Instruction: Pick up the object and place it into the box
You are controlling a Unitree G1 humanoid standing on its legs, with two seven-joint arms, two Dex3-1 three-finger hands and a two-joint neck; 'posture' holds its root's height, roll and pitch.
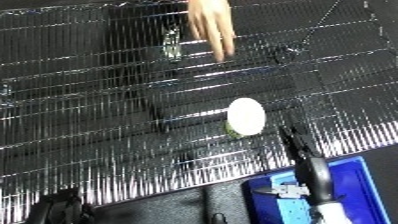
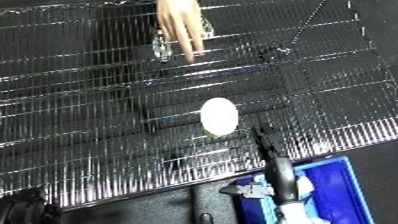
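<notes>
White oval object (image 1: 246,115) sits on the shiny ribbed silver sheet (image 1: 80,100), a greenish bit showing under its lower edge. Can't tell what the object is beyond that, pale and rounded.

Blue bin (image 1: 366,186) is down and to the right of the object, off the sheet's near edge, on the dark surface (image 1: 178,205). Only part of the bin shows; the rest is cut by the frame edge.

Right hand (image 2: 269,155): black, reaching up from the bin's area toward the object. One thin dark finger (image 1: 290,137) points up just right of and below the object. Close to it, but contact can't be confirmed from either eye view. Fingers look roughly straight and not wrapped around anything. The white and silver forearm (image 1: 326,210) comes in over the bin from the bottom edge.

Left hand (image 1: 58,205): only a dark blurred shape at the lower left corner, well away from the object. Can't tell how its fingers stand.

Person's hand (image 1: 211,22) comes in from the top edge, far side of the object, fingers pointing down onto the sheet. Well apart from the object, not touching it. Small shiny thing (image 1: 172,44) lies just left of that hand on the sheet; too blurred to identify.

Object is outside the bin, still on the sheet.
</notes>
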